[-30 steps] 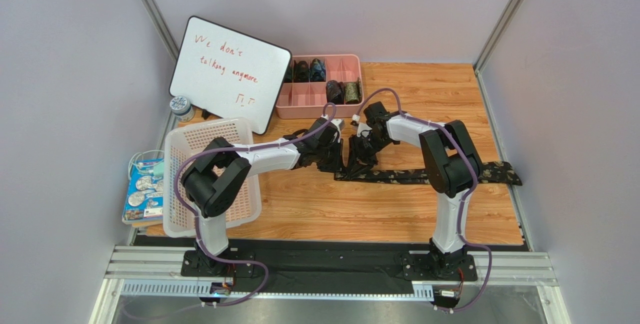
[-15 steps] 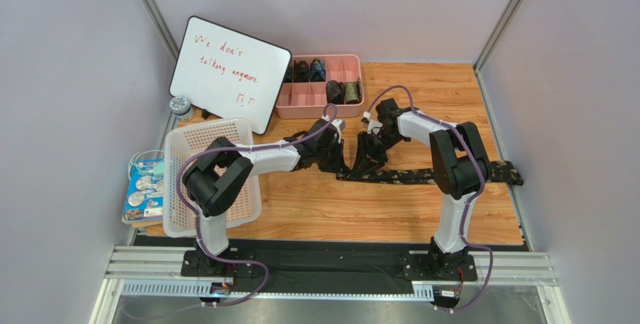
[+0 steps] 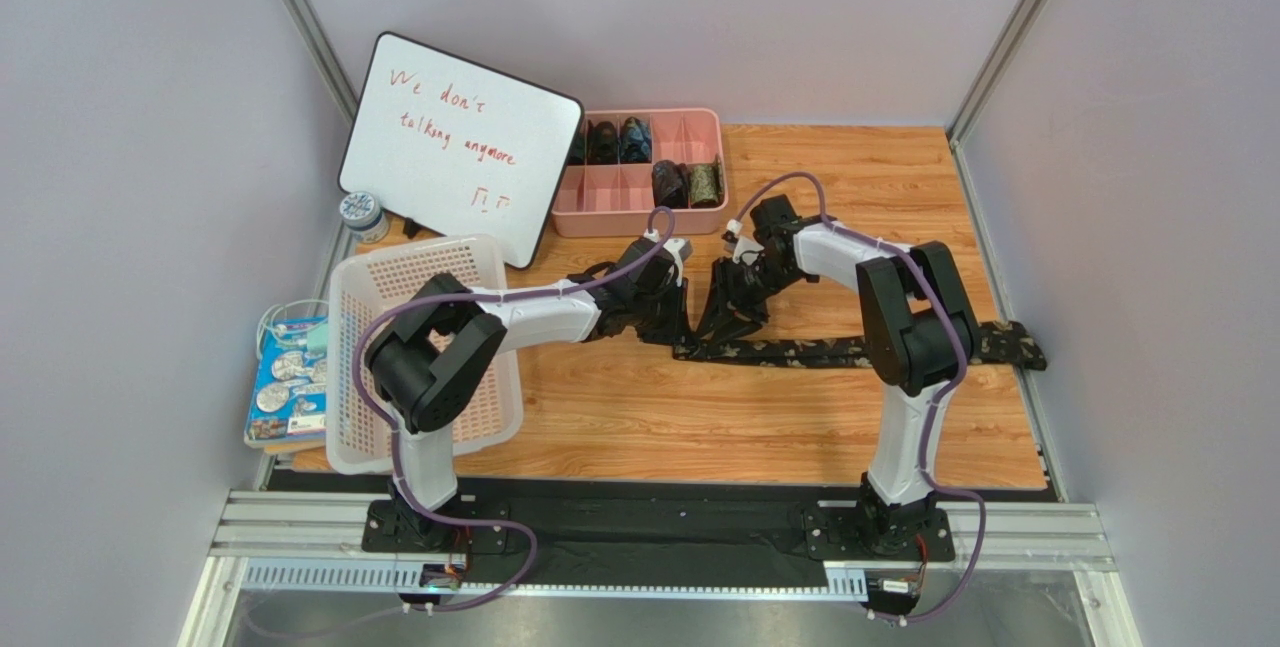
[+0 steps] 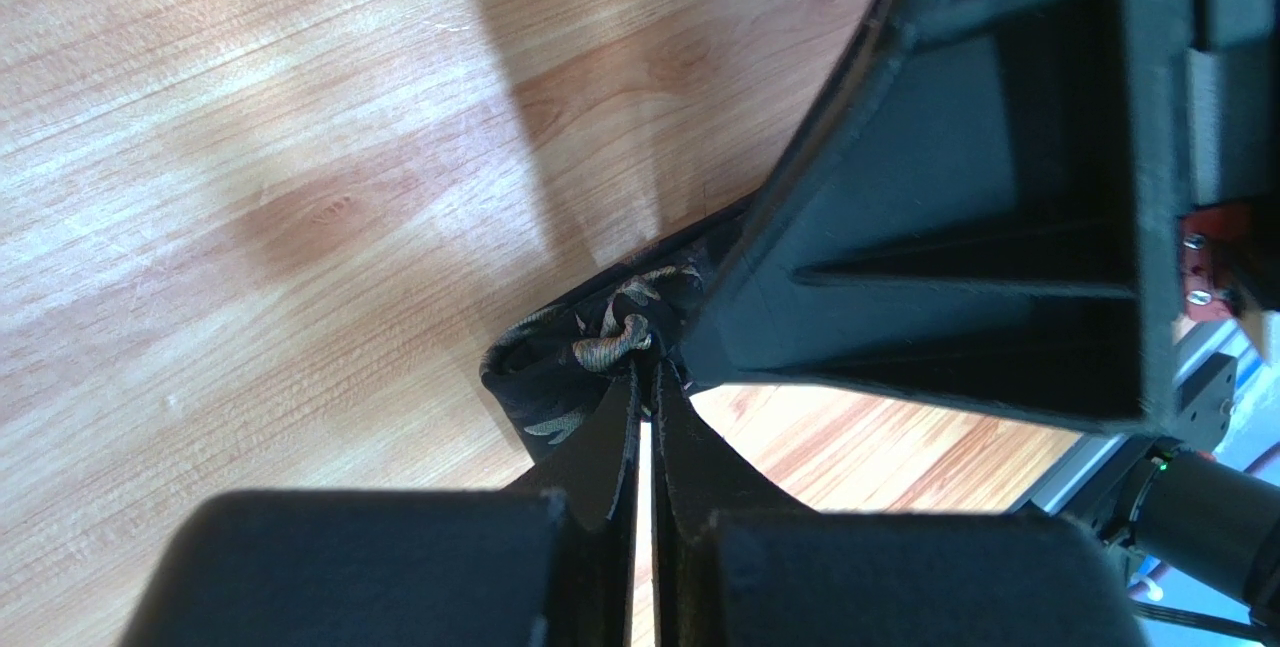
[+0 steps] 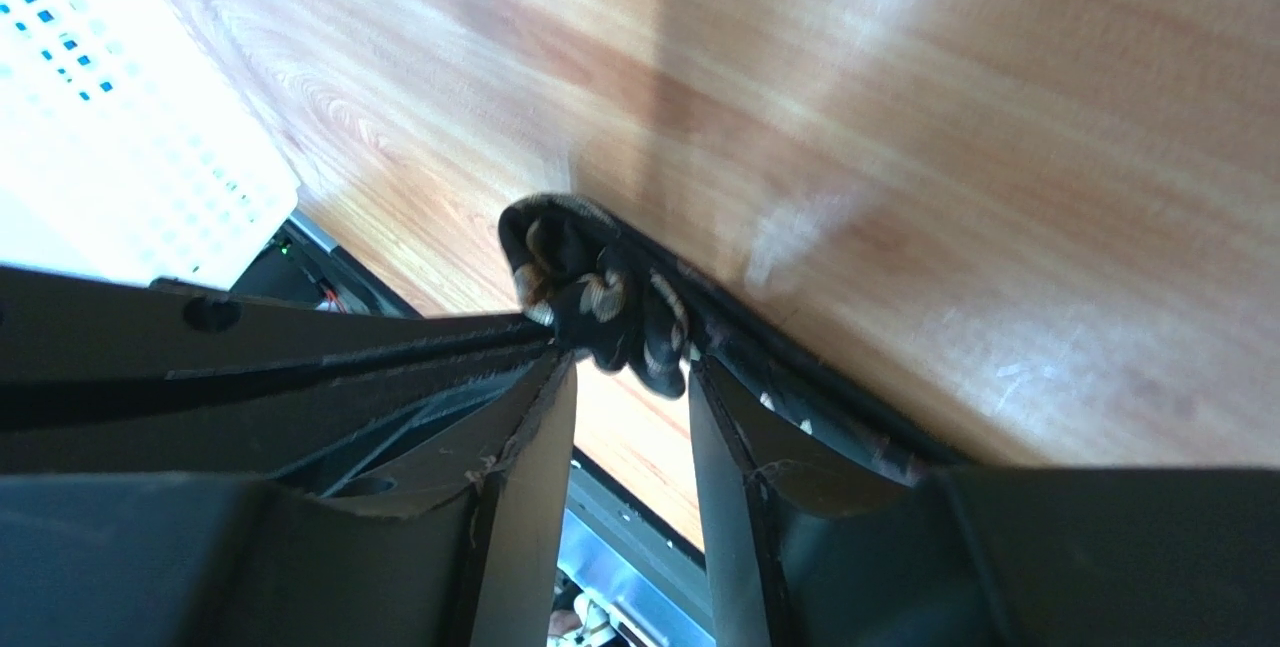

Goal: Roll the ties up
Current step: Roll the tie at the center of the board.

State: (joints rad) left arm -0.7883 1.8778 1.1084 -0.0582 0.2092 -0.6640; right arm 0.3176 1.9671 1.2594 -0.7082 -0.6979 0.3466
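Observation:
One dark patterned tie (image 3: pixel 872 352) lies stretched across the wooden table, from its middle out to the right edge. My left gripper (image 3: pixel 679 325) is shut on the tie's left end; in the left wrist view its fingertips (image 4: pixel 649 365) pinch the curled fabric (image 4: pixel 564 377). My right gripper (image 3: pixel 718 325) stands just beside it, tip to tip. In the right wrist view its jaws (image 5: pixel 631 362) are apart, with the bunched end of the tie (image 5: pixel 594 280) at their tips. Rolled ties (image 3: pixel 669 182) sit in the pink tray (image 3: pixel 609 194).
A whiteboard (image 3: pixel 458 145) leans at the back left, beside the pink tray. A white mesh basket (image 3: pixel 421 250) stands on the left, and behind it lies a small round tin (image 3: pixel 361 209). Blue packets (image 3: pixel 289 377) lie off the table's left edge.
The right arm's elbow has swung to the right and its jaws have widened at the tie's end. The left arm keeps its pinch and has not moved.

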